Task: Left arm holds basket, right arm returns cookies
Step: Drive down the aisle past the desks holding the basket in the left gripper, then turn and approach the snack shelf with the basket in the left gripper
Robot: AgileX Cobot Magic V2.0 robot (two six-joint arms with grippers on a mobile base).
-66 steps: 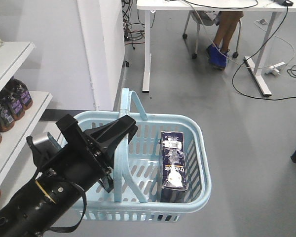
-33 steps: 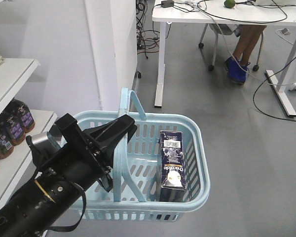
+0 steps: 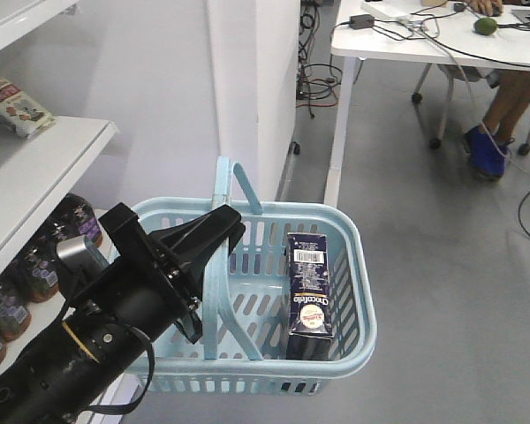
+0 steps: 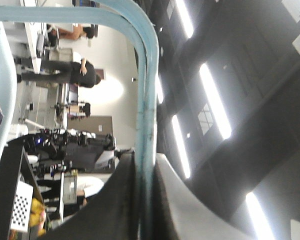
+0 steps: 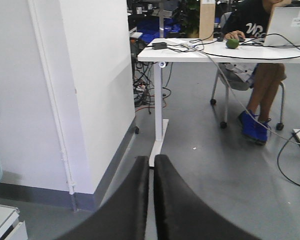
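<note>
Two arms, one load. Left gripper is clamped on one hoop handle of the basket, I judge to keep it level and open-topped for a pick; the wrist view shows its fingers pinching the blue bar. Cookies sit inside, to that gripper's right past the handle, against the wall; long axis runs along that wall, barcode end pointing away from the gripper's wrist. Right gripper is apart from the basket, fingers pressed together, holding nothing; shelf lies to the left gripper's left.
</note>
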